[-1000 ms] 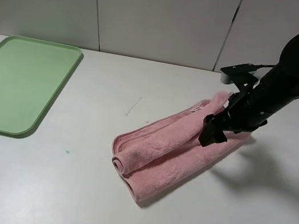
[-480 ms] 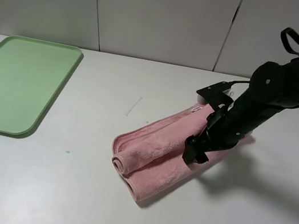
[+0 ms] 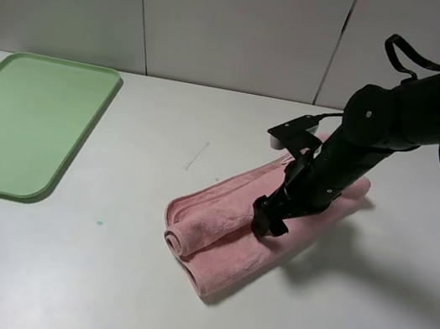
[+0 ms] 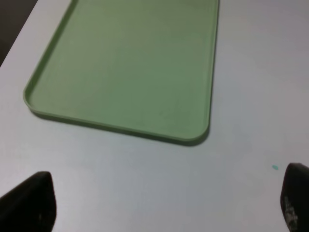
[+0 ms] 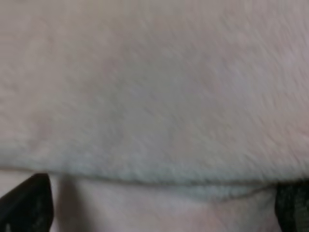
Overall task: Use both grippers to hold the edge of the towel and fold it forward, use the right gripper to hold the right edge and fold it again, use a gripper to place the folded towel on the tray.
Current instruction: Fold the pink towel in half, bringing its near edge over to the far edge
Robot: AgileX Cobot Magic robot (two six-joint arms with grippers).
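On the white table, the green tray lies at the left, well apart from the folded pink towel right of centre, where the right end effector is down on its top fold with fingers spread apart, while the left end effector, also spread wide and empty, hovers near the tray's corner.

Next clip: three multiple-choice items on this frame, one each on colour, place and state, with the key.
1. The tray is: A light green; B blue; C white.
2. The towel lies: A on the tray; B on the table, right of the tray; C hanging in the air.
3. The right hand is: A shut on the towel; B open over the towel; C out of view.
Key: 1 A, its plain colour; 2 B, folded beside the bare tray; 3 B, fingertips wide apart in the wrist view.
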